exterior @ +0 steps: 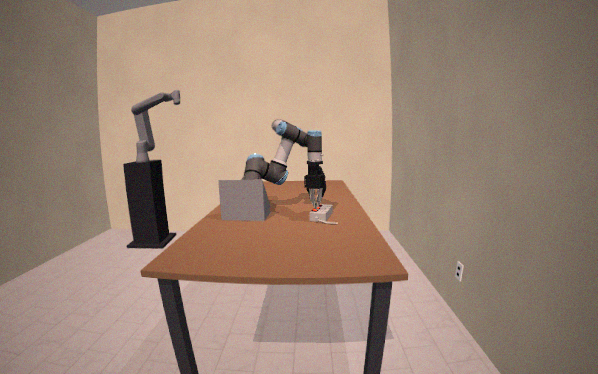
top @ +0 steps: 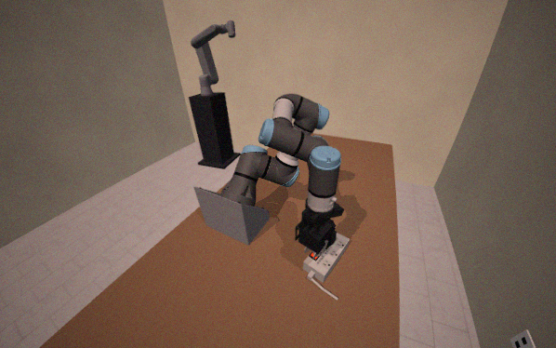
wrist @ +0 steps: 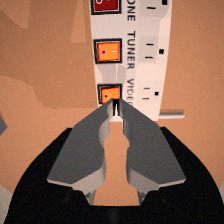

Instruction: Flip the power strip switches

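Note:
The white power strip [top: 329,258] [exterior: 321,214] [wrist: 150,65] lies face up on the brown table [top: 186,288] [exterior: 280,255], sockets showing. In the wrist view the PHONE switch [wrist: 106,5] at the top is dark red. The TUNER switch [wrist: 108,51] glows bright orange. The VIDEO switch [wrist: 110,92] also glows orange. My gripper [top: 318,249] [exterior: 316,204] [wrist: 116,99] is shut and empty. It points straight down, and its tips rest on the near edge of the VIDEO switch.
A grey wedge-shaped block [top: 230,219] [exterior: 243,201] stands left of the strip at the arm's base. The strip's short cable [top: 324,287] trails toward the front. A second arm on a black pedestal [top: 213,127] [exterior: 146,202] stands off the table.

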Robot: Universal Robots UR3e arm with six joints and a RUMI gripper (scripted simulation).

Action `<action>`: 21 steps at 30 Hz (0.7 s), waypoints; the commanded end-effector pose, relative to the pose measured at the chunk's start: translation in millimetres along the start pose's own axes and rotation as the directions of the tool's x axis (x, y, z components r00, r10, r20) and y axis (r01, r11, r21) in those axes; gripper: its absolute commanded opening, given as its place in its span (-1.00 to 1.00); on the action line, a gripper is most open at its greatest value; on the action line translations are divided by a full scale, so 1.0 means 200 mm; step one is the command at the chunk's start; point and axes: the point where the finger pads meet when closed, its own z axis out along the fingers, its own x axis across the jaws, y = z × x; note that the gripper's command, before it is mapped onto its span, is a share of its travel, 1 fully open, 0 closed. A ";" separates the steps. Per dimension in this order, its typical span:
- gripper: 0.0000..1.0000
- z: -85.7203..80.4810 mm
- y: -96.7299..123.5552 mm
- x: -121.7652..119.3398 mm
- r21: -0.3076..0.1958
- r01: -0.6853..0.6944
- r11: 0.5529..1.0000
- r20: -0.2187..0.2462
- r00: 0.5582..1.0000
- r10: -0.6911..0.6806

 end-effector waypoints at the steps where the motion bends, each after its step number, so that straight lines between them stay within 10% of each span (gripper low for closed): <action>1: -1.00 -0.05 0.00 0.00 -0.001 0.001 1.000 -0.002 1.000 -0.001; 21: -1.00 -0.16 0.00 0.00 -0.001 0.001 1.000 -0.002 1.000 -0.001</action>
